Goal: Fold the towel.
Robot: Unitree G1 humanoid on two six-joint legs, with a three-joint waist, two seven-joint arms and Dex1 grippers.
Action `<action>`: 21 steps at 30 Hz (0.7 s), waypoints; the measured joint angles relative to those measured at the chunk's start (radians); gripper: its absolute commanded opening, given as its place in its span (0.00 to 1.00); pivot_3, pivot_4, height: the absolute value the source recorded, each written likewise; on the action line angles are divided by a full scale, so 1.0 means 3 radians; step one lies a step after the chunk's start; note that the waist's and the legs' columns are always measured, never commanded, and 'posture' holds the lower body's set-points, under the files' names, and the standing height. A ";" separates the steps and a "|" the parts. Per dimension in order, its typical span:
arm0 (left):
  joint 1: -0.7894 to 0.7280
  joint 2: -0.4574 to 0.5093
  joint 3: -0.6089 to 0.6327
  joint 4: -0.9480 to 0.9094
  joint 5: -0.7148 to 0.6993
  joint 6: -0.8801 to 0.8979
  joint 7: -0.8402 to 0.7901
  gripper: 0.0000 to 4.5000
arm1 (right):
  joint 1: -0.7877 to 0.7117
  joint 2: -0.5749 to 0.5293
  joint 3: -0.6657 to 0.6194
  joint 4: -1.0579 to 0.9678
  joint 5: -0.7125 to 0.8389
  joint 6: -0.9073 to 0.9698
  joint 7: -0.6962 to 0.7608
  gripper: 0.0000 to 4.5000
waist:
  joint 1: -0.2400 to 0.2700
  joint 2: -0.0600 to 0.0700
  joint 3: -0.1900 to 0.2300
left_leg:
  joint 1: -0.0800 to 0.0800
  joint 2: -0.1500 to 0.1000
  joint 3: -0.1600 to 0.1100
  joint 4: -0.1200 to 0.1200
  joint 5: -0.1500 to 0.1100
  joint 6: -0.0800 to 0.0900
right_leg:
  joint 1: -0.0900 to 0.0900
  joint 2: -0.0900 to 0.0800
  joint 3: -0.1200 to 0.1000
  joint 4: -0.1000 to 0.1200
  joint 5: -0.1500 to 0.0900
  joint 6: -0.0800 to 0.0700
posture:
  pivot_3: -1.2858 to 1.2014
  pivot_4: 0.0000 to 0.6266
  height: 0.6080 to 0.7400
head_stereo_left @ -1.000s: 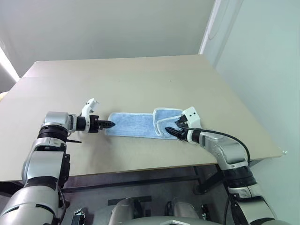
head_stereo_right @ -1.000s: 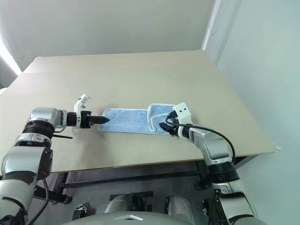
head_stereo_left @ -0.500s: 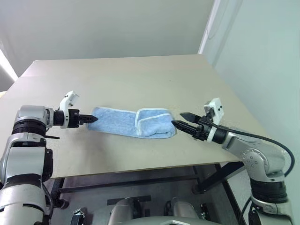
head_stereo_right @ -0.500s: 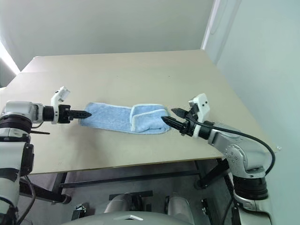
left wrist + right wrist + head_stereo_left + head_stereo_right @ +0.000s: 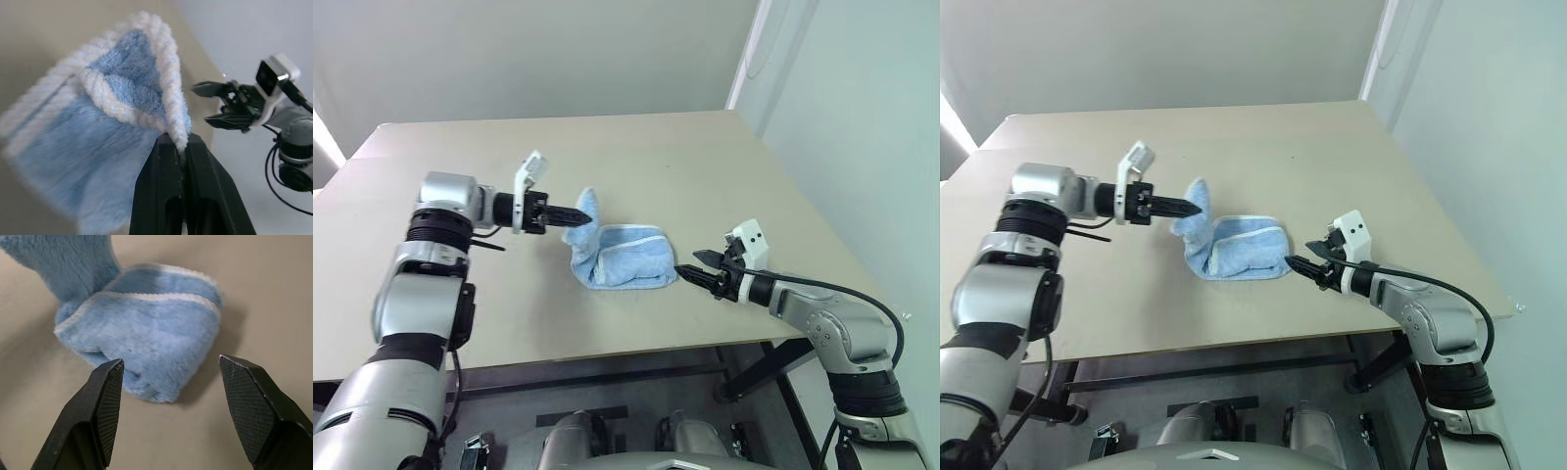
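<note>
The towel (image 5: 625,262), light blue terry with white edging, lies partly folded in the middle of the table. Its left end is lifted off the tabletop. My left gripper (image 5: 584,212) is shut on that raised end and holds it up just left of the folded part; in the left wrist view the white edge (image 5: 172,117) is pinched between the black fingers. My right gripper (image 5: 690,272) stands open just to the right of the folded towel, a little above the table, holding nothing. The right wrist view shows the folded bundle (image 5: 146,342) straight ahead between its spread fingertips (image 5: 110,382).
The beige table (image 5: 656,166) stretches well behind the towel, with its front edge close below the bundle and its right edge near my right arm. A pale wall rises to the right of the table.
My left gripper has lifted the towel's left end off the table and carried it right, toward the folded part. The right gripper drew back slightly, staying open.
</note>
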 measured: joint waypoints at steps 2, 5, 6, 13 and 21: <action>-0.0064 -0.0183 0.0011 0.0120 0.0002 -0.0111 0.0132 0.00 | -0.0006 0.0015 -0.0018 -0.0005 0.0007 -0.0012 -0.0012 0.73 | 0.0003 0.0000 0.0000 | 0.0001 0.0000 -0.0001 0.0005 -0.0004 0.0007 | 0.0001 0.0000 -0.0001 0.0001 0.0000 0.0001 | 0.52 0.00 0.96; -0.0087 -0.0407 0.0019 0.0327 0.0013 -0.0271 0.0279 0.00 | -0.0001 0.0014 -0.0063 -0.0013 0.0011 -0.0013 -0.0038 0.73 | 0.0004 0.0000 0.0000 | 0.0001 0.0000 -0.0001 0.0012 -0.0006 0.0009 | 0.0003 0.0000 -0.0001 0.0003 0.0003 0.0005 | 0.52 0.00 0.96; -0.0087 -0.0487 0.0021 0.0407 0.0021 -0.0329 0.0334 0.00 | 0.0006 0.0011 -0.0079 -0.0019 0.0012 -0.0013 -0.0045 0.73 | 0.0004 0.0000 0.0000 | 0.0001 0.0000 -0.0001 0.0013 -0.0006 0.0010 | 0.0004 0.0000 -0.0001 0.0003 0.0003 0.0006 | 0.52 0.00 0.96; -0.0105 -0.0946 0.0084 0.0736 0.0104 -0.0707 0.0950 0.00 | 0.0174 -0.0002 -0.0113 -0.0109 -0.0005 -0.0007 -0.0148 0.73 | 0.0021 0.0000 0.0000 | 0.0000 0.0002 -0.0004 0.0027 -0.0010 0.0017 | 0.0009 0.0000 -0.0003 0.0006 0.0008 0.0015 | 0.52 0.00 0.96; -0.0104 -0.1173 0.0302 0.0808 0.0094 -0.1002 0.1499 0.11 | 0.0303 -0.0006 -0.0089 -0.0169 -0.0063 -0.0010 -0.0274 0.73 | 0.0016 0.0000 0.0000 | 0.0000 0.0003 -0.0006 0.0034 -0.0011 0.0019 | 0.0014 -0.0001 -0.0003 0.0006 0.0010 0.0015 | 0.52 0.00 0.96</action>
